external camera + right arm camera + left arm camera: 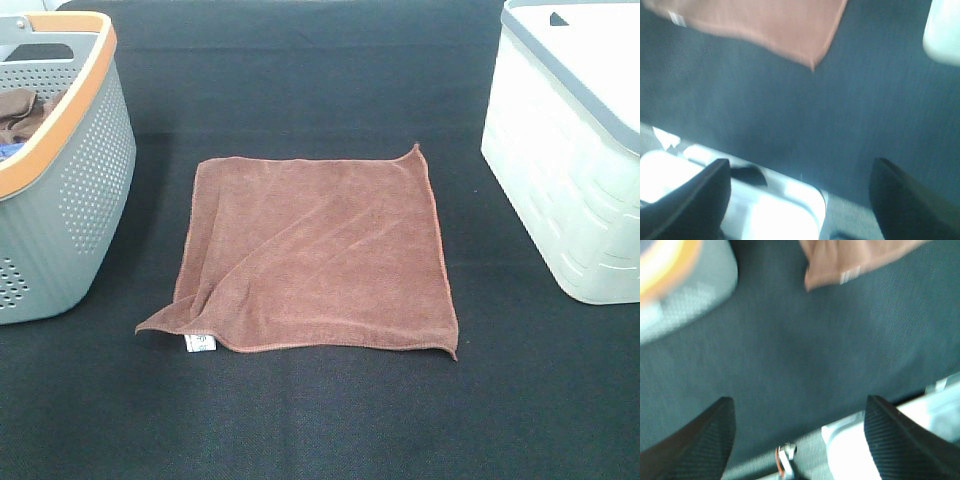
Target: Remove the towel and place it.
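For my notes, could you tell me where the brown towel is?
In the exterior high view, the brown towel lies spread flat mid-table, between the grey basket at left and the white bin at right.

Obstacles: grey perforated basket (60, 190) with orange rim at your left edge; white bin (570, 160) with grey rim at your right edge. Between them the brown towel (315, 255) lies flat on the black mat (320, 420), well apart from both. You have bare mat all round it.
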Available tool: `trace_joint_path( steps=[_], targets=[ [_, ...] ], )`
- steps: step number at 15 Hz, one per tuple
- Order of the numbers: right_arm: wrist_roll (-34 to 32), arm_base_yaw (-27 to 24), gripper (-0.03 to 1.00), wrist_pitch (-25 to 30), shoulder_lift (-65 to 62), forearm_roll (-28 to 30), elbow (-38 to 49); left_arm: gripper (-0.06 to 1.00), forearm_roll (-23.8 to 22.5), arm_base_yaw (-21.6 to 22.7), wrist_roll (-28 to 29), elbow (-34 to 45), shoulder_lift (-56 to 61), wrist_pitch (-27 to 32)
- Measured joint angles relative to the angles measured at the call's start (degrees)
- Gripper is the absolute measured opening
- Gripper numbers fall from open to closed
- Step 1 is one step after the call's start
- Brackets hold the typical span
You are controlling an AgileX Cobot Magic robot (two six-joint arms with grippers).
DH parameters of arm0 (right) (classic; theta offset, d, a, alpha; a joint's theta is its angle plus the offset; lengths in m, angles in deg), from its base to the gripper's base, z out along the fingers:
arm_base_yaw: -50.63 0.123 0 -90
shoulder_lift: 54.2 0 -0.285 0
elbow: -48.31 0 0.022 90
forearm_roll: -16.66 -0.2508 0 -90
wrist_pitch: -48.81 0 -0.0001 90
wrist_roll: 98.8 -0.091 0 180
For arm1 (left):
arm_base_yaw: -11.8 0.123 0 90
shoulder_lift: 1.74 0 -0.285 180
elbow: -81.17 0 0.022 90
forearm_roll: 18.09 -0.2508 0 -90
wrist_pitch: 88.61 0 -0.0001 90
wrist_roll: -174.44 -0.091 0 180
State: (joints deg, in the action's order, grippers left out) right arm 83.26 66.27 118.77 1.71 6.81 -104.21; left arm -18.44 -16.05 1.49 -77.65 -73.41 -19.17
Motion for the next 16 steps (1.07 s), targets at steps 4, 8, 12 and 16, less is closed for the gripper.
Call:
trace_joint_path(
  steps=[4,8,12,16],
  targets=[
    [0.0,0.0,0.73,-1.0,-9.6,2.6,9.7,0.69,0.3,0.0,-1.1,12.1,11.5,0.0],
    [0.0,0.0,0.73,-4.8,-18.7,6.0,15.4,0.69,0.3,0.0,-6.5,22.0,26.4,-5.3],
    [5.9,0.0,0.73,-6.9,-20.2,6.0,19.4,0.69,2.6,0.0,-11.7,26.9,32.7,-8.8],
    [10.0,0.0,0.73,-7.2,-20.6,2.2,19.7,0.69,5.0,0.0,-14.4,26.9,32.9,-9.1]
  ],
)
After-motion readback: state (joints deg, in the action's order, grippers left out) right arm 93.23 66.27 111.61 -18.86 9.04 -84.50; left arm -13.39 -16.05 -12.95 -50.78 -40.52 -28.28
